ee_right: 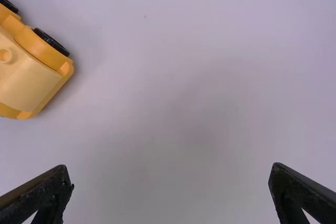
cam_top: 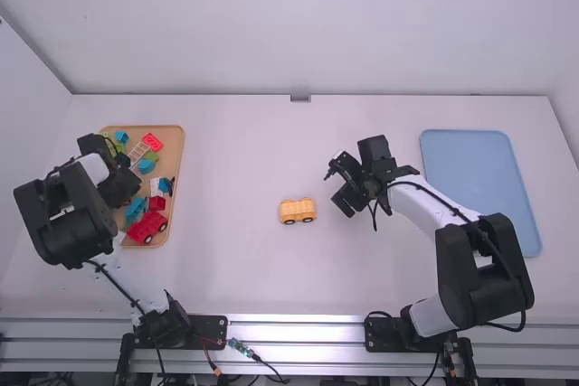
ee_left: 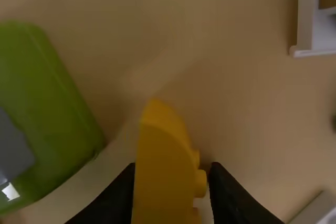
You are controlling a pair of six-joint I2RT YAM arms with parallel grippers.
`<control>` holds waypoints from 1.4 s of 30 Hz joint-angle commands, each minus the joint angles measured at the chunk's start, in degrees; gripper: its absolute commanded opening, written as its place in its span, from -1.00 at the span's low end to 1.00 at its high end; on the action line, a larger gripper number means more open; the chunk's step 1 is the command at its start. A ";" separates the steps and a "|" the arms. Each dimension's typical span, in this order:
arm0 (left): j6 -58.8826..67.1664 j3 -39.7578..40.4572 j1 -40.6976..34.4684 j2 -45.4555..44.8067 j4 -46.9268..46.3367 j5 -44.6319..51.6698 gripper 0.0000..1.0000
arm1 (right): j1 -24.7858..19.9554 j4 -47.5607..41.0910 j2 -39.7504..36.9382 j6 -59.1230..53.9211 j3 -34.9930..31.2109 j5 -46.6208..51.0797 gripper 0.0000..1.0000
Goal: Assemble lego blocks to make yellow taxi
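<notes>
Left gripper (cam_top: pixel 119 185): over the tan tray (cam_top: pixel 180 155), towards its left edge, closed on a yellow block (ee_left: pixel 163 171). Right gripper (cam_top: pixel 335 189): fingers wide apart, above the table (cam_top: pixel 226 268). Yellow car (cam_top: pixel 297 211): on the table, nearer its front edge than its back.

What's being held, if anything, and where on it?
The left gripper appears to hold a yellow piece by its smooth and studded sides, curved end past the fingertips. The right gripper is open, holding nothing.

High view's bright and even, left wrist one's dim and pretty blurry, right wrist shows faint shadows, I think.
</notes>
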 commanded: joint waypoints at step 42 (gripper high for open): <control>15.49 -30.97 -41.35 -45.11 26.01 5.01 -0.97 | -3.67 14.97 -0.67 27.82 6.05 -42.80 0.98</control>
